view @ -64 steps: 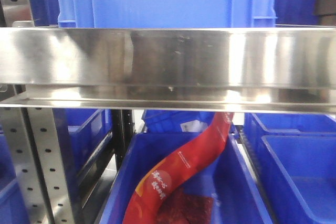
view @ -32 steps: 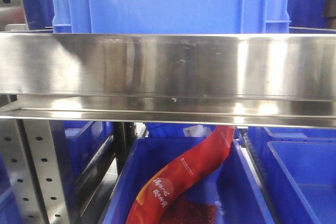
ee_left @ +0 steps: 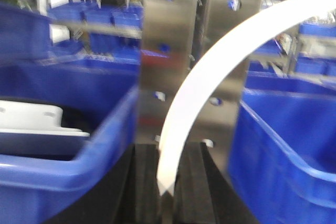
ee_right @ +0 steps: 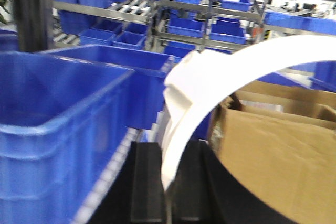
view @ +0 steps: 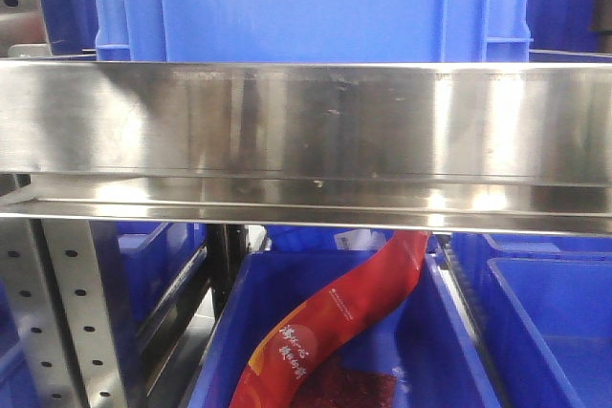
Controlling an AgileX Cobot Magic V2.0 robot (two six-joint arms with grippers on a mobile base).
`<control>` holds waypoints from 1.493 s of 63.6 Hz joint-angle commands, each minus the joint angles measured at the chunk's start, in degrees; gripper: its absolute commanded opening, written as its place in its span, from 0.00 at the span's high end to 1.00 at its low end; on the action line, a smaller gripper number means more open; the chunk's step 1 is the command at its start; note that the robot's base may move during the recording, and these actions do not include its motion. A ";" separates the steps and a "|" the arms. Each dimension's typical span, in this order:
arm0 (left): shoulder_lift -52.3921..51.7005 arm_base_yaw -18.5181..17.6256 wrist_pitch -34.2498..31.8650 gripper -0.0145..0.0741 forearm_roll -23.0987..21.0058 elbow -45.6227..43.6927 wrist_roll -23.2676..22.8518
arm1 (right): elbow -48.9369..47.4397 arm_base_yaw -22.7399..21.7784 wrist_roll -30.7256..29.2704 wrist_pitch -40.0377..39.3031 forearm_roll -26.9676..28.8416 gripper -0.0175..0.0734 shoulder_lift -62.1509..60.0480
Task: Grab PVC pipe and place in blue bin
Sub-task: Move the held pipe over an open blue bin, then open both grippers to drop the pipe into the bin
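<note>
In the wrist views, left jaws and right jaws each clamp the blurred, cut-off PVC pipe (ee_left: 178,129)

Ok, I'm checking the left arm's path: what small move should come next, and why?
Probably sidestep right, over the blue bin: a white curved strip, seemingly the pipe, rises from between the left fingers, and a steel upright stands straight ahead.

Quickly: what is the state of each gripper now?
Left gripper: shut; white curved strip between fingers, grip unclear.
Right gripper: shut; white curved strip likewise, grip unclear.
</note>
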 commanded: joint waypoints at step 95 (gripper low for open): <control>47.43 -23.02 7.16 0.93 -2.84 -46.20 6.04 | -39.74 28.26 0.07 6.61 2.56 0.87 50.98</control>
